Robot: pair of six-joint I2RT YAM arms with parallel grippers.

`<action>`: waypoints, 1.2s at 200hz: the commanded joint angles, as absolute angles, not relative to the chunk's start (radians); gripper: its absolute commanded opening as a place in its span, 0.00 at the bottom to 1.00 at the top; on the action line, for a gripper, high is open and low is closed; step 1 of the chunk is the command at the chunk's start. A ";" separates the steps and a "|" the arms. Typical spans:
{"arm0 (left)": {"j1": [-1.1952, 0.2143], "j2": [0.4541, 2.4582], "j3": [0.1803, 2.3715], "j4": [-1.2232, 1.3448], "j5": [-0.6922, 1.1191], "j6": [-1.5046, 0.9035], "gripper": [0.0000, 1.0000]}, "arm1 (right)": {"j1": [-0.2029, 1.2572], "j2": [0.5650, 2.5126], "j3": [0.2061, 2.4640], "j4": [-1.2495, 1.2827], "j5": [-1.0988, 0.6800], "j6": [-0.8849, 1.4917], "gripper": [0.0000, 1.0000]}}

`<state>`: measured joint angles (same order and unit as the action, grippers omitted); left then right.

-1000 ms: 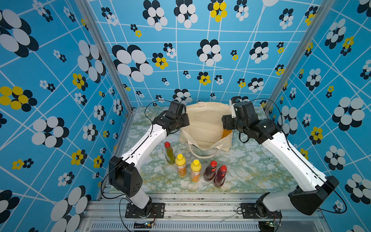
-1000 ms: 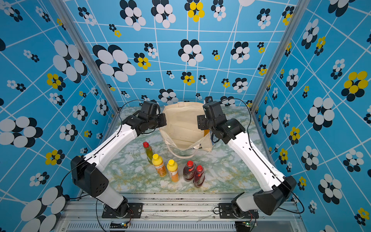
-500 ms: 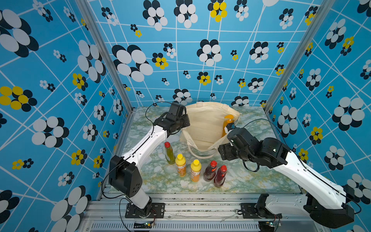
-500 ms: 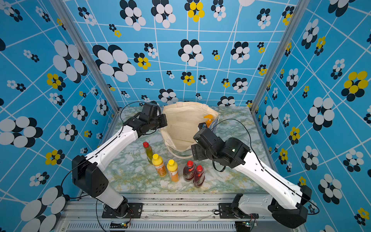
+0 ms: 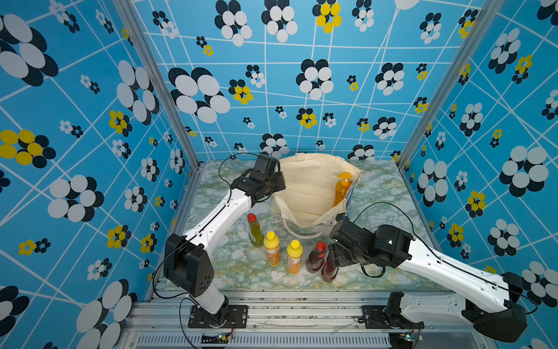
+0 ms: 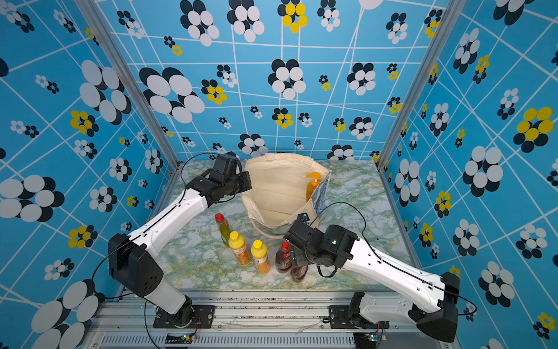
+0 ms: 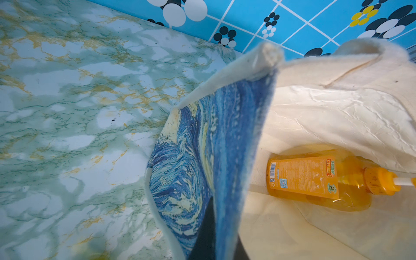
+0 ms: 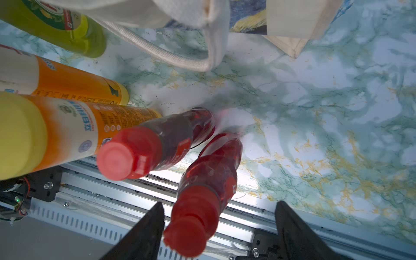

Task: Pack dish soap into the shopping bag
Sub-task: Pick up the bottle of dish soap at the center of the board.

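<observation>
The cream shopping bag [image 5: 308, 187] [image 6: 277, 187] stands at the back of the table with its mouth held wide. My left gripper [image 5: 279, 184] [image 7: 225, 243] is shut on the bag's blue-printed side wall [image 7: 202, 146]. An orange pump bottle [image 5: 342, 189] [image 7: 315, 177] of dish soap lies inside. In front stand an olive-green bottle [image 5: 255, 231], two yellow-capped orange bottles [image 5: 271, 249] and two dark red ones [image 5: 315, 258]. My right gripper [image 5: 335, 256] [image 8: 219, 227] is open over the rightmost dark red bottle [image 8: 211, 175], whose cap sits between the fingers [image 8: 148, 225], close to one.
The bag's loop handle [image 8: 180, 58] lies on the marble table [image 5: 377, 193] just behind the bottle row. The second dark red bottle [image 8: 153, 146] stands close beside the one under my gripper. A metal rail [image 5: 287, 311] runs along the table's front edge.
My right arm has left the bag's mouth, with the pump bottle now inside, and swung forward and down over the rightmost dark red bottle. The left arm has held its place.
</observation>
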<state>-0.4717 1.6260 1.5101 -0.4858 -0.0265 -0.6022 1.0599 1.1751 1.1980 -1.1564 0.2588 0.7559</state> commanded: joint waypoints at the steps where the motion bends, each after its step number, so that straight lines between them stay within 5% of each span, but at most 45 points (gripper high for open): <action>1: -0.477 1.623 1.523 -0.503 -0.049 -0.604 0.03 | 1.064 1.159 1.173 -1.114 0.236 0.798 0.79; 240: -0.479 1.617 1.528 -0.516 -0.077 -0.608 0.03 | 1.065 1.191 1.051 -1.152 0.327 0.664 0.64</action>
<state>-0.4728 1.6260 1.5101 -0.4931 -0.0528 -0.6067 1.0603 1.1866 1.0729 -1.0904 0.2565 0.7010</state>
